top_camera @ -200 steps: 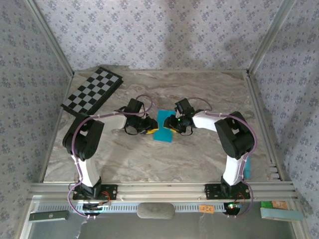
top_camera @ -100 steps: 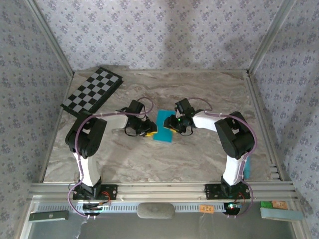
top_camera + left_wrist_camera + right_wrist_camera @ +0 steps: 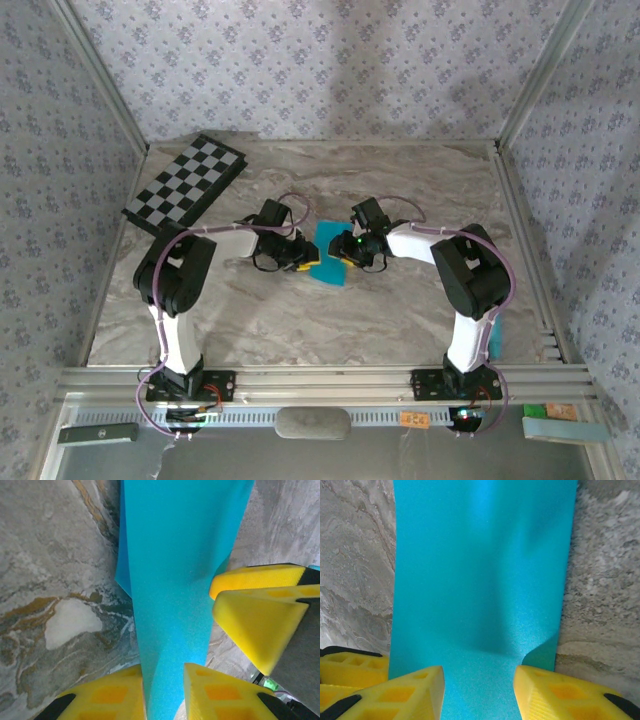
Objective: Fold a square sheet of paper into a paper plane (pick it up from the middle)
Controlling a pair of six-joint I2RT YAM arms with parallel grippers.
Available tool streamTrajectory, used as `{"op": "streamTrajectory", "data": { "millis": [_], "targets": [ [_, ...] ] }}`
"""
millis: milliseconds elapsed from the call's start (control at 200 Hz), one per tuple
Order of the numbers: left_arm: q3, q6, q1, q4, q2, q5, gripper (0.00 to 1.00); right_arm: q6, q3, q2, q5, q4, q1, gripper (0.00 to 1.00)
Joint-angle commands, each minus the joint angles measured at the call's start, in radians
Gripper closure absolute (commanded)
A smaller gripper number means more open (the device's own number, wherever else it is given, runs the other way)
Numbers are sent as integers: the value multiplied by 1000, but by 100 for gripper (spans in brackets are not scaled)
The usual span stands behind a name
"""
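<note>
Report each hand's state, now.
Left hand: closing on the thin turquoise-blue square sheet of paper, not yet pinched between its yellow fingers.
Right hand: open, fingers apart over the same sheet, gripping nothing.

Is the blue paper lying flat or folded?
Folded, at least partly: the blue paper shows a second layer under its left edge, and it runs between the left gripper's fingers.

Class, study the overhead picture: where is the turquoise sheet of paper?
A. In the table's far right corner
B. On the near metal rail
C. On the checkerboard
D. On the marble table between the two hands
D: the turquoise sheet of paper lies mid-table between the left hand and the right hand, well clear of the checkerboard.
</note>
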Motion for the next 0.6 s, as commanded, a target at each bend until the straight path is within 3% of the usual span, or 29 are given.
{"op": "streamTrajectory", "data": {
  "millis": [0,430,595],
  "targets": [
    [30,-13,17,10,31,26,76,-7,-51,51,51,-87,-2,54],
    [104,1,37,-3,105,64,82,-18,-48,47,47,-81,-5,55],
    [112,-13,38,6,117,71,89,-33,-40,32,43,-77,-7,55]
  ]
}}
